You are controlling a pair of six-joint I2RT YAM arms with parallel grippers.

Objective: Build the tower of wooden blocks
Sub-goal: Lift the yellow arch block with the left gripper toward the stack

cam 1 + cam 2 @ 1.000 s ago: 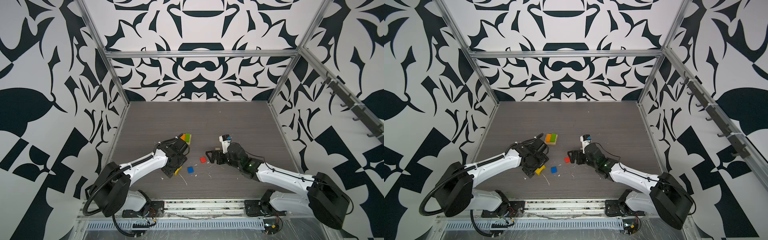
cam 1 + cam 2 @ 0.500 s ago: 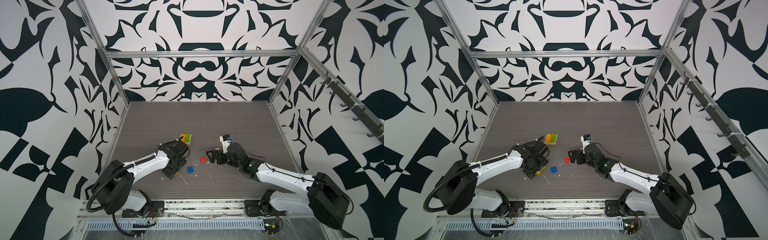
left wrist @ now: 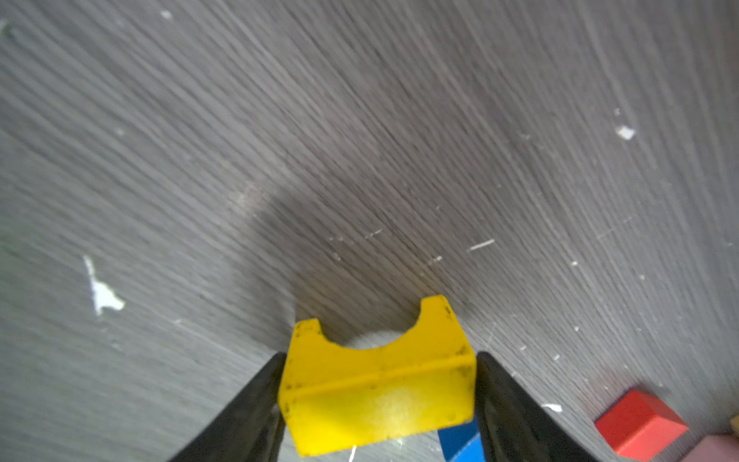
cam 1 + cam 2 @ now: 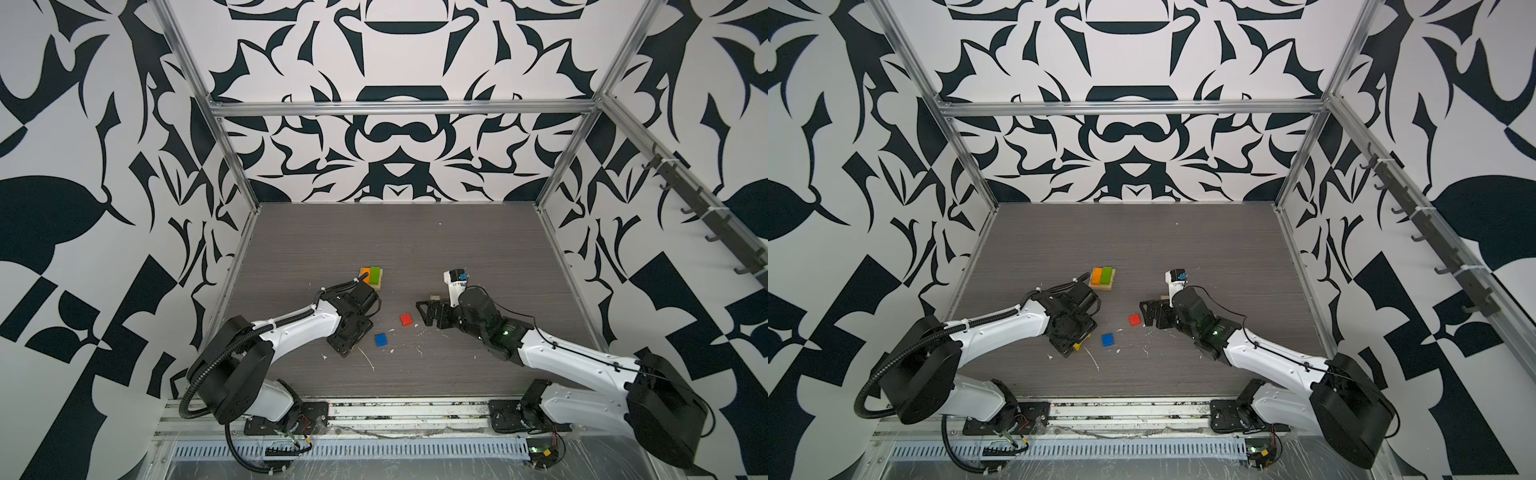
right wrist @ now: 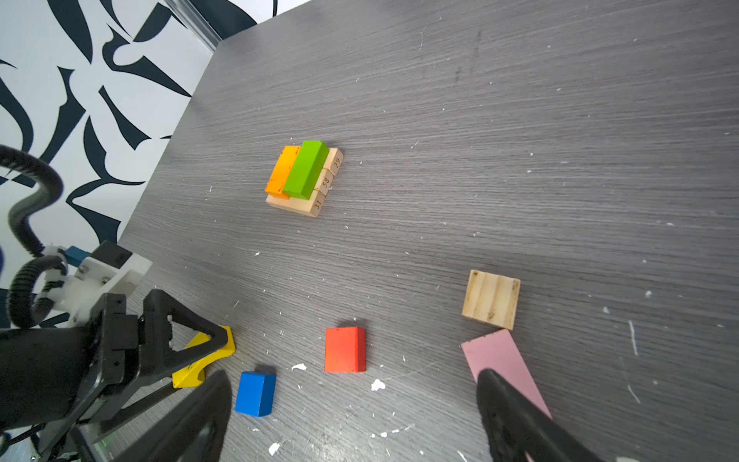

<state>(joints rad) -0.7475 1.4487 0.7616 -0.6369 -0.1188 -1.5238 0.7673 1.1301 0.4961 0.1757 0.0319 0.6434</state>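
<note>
The tower is a tan plank base with an orange and a green block on it [image 4: 371, 277] [image 4: 1103, 277] [image 5: 304, 176], and it stands behind my left arm. My left gripper [image 3: 380, 358] [image 4: 1073, 338] is closing on a yellow arch block [image 3: 376, 384] [image 5: 200, 356] low at the table. A blue block [image 4: 381, 339] [image 5: 255, 394] lies just beside it and a red block [image 4: 406, 319] [image 5: 344, 349] further right. My right gripper [image 5: 352, 384] [image 4: 428, 313] is open over the table by the red block. One of its fingers overlaps a flat pink block [image 5: 500, 364]. A tan cube [image 5: 491, 300] lies next to the pink one.
White flecks [image 5: 378, 385] are scattered over the grey wood-grain table [image 4: 374, 237]. Patterned walls and metal frame posts [image 4: 237, 174] close in the left, right and back sides. My left arm [image 5: 60, 360] reaches in close to the right gripper's finger.
My left gripper lowered a little over the yellow block and narrowed onto its sides. The right arm stayed where it was.
</note>
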